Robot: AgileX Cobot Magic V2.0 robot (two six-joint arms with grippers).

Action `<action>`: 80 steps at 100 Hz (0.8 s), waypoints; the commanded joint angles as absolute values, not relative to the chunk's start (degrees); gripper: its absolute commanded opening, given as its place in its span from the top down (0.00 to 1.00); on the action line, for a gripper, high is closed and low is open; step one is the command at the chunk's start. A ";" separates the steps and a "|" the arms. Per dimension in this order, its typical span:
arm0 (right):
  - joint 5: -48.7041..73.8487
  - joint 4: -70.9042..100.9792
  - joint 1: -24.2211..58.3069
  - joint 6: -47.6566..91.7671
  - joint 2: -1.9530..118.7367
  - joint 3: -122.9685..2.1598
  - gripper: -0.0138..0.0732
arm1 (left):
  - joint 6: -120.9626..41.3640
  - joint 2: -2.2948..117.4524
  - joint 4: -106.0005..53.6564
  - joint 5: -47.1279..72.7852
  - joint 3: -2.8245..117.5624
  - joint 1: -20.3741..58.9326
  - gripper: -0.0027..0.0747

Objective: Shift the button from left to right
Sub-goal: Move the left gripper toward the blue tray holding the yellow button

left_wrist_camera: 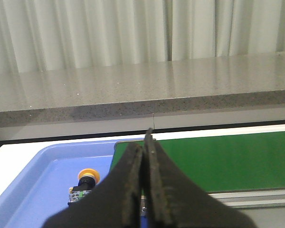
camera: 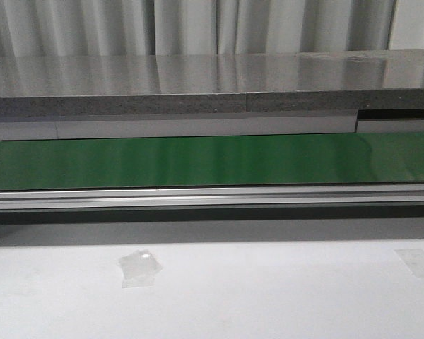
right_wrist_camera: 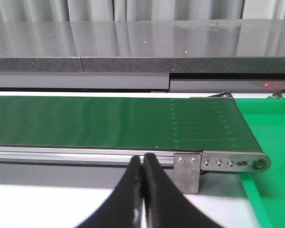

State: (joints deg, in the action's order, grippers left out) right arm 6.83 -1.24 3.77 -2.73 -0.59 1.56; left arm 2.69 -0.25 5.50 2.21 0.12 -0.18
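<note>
A conveyor belt (camera: 212,161) is laid from 9 o'clock to 3 o'clock across the front view. At 12 o'clock behind it a stone counter (camera: 212,78) is set, backed by curtains (camera: 198,25). At 6 o'clock before it the table (camera: 268,296) is spread. In the left wrist view the button (left_wrist_camera: 84,184) is seen lying in a tray (left_wrist_camera: 33,185) beside the belt's end.
</note>
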 commanded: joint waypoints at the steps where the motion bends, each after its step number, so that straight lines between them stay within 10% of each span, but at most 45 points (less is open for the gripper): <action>1: 2.00 -1.50 3.73 -2.55 -1.64 0.72 0.92 | 3.45 -2.24 5.01 -2.42 -2.60 -0.35 0.99; 80: 2.00 -1.50 3.73 -2.55 -1.64 0.72 0.92 | 3.45 -1.53 2.58 4.38 4.55 -0.35 0.99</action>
